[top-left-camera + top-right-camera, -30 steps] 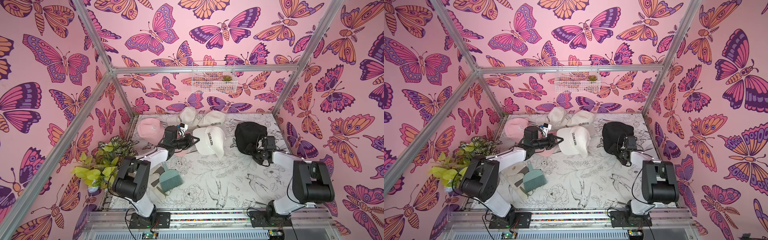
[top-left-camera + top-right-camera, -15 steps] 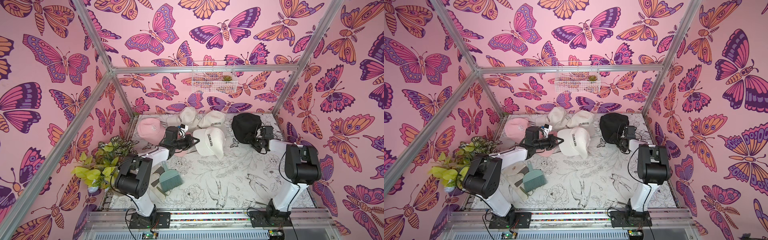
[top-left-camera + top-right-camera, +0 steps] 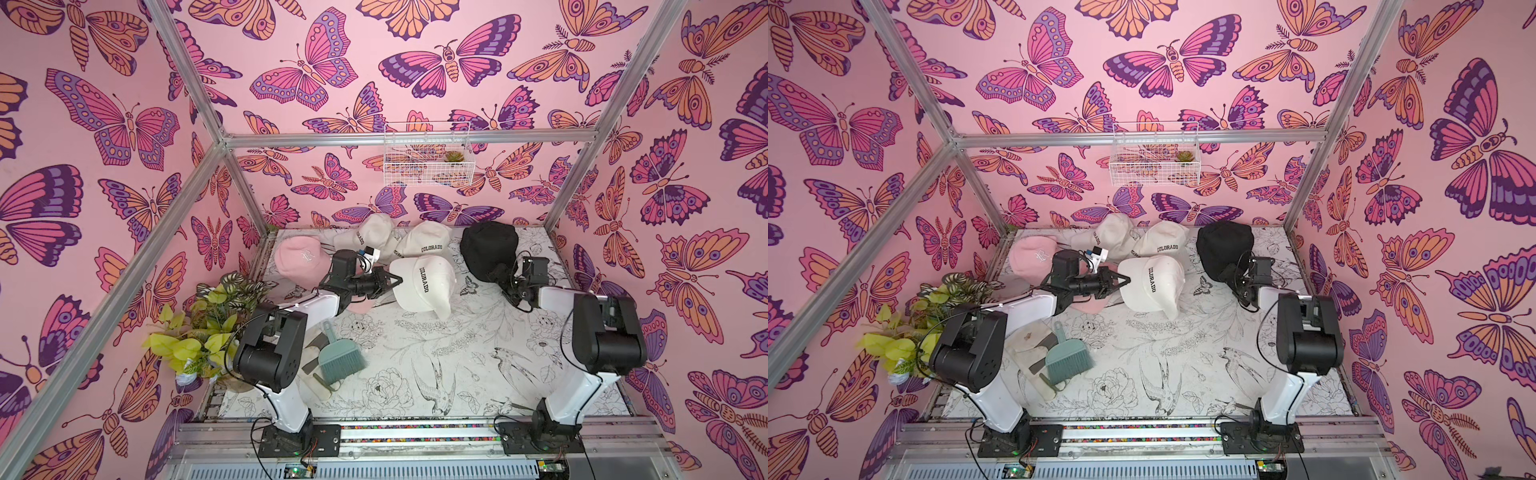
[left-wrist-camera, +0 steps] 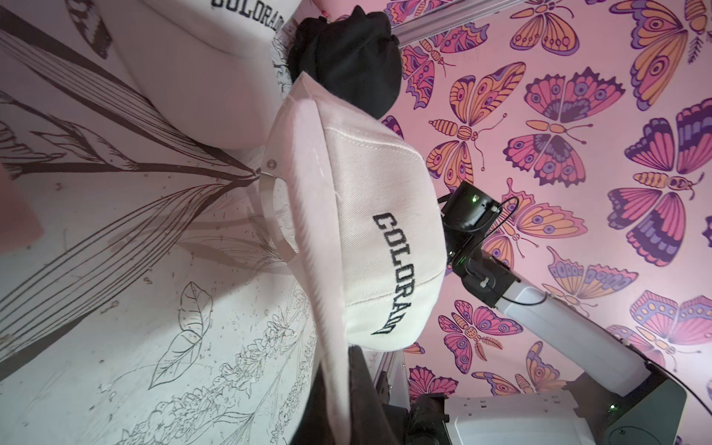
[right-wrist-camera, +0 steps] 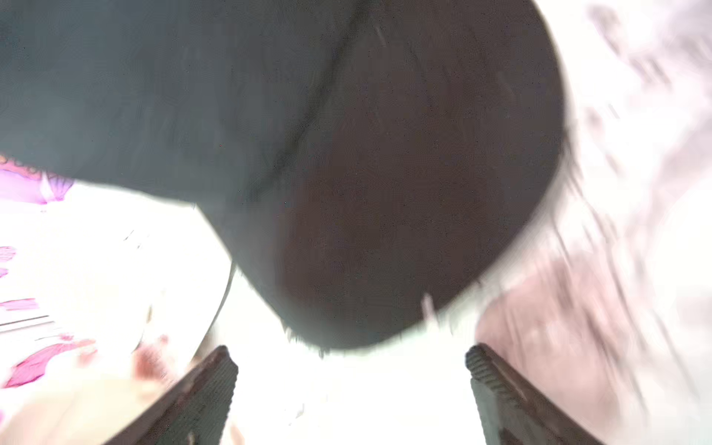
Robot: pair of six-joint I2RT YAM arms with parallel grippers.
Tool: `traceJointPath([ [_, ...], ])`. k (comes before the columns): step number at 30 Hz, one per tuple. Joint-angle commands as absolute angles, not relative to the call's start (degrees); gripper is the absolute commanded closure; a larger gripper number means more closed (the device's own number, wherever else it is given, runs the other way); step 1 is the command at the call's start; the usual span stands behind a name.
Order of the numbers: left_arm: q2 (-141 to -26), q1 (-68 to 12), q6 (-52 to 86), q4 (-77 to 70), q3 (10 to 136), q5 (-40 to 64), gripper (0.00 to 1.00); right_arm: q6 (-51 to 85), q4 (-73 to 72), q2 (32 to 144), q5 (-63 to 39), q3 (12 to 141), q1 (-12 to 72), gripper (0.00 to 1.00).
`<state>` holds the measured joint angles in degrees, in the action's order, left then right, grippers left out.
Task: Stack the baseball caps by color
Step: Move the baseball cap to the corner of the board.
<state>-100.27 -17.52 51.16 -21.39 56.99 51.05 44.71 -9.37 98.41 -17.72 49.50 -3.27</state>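
Note:
My left gripper (image 3: 394, 279) is shut on the side edge of a cream "COLORADO" cap (image 3: 424, 286), seen close in the left wrist view (image 4: 366, 215) with my fingers (image 4: 362, 389) either side of its rim. Two more cream caps (image 3: 428, 243) (image 3: 374, 233) lie behind it. A pink cap (image 3: 301, 257) sits at the back left. Another pink piece (image 3: 360, 306) shows under my left arm. At the back right rests a black cap (image 3: 490, 249). My right gripper (image 3: 503, 283) stands open just in front of it. In the right wrist view the black cap (image 5: 346, 154) is blurred.
A teal hand brush (image 3: 343, 359) lies on the flower-printed mat (image 3: 415, 365) near my left arm's base. A leafy plant (image 3: 203, 328) fills the left front corner. A white wire basket (image 3: 428, 153) hangs on the back wall. Metal frame posts (image 3: 573, 166) border the table.
The black cap has shifted toward the back wall. My right arm has reached further forward, its gripper open in front of the cap. My left gripper keeps its hold, nearly still.

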Motion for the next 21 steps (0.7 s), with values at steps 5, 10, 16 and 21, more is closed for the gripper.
traceJointPath([
  [5, -102.35, -16.48, 56.26, -29.45, 60.68, 59.06, 1.00, 48.10, -9.65, 77.92, -25.63, 43.31, 0.36, 0.01],
  [10, -103.39, -16.70, 61.37, -36.49, 60.98, 58.80, 1.00, 52.03, -16.14, 73.05, -33.18, 41.37, 4.80, 0.01],
  [16, -107.29, -17.29, 72.25, -51.86, 60.88, 59.24, 1.00, 51.35, -20.24, 72.59, -34.95, 42.26, 10.31, 0.01],
  [21, -111.58, -17.74, 80.06, -62.04, 61.39, 59.41, 1.00, 53.55, -25.18, 73.10, -32.74, 41.54, 12.66, 0.00],
])
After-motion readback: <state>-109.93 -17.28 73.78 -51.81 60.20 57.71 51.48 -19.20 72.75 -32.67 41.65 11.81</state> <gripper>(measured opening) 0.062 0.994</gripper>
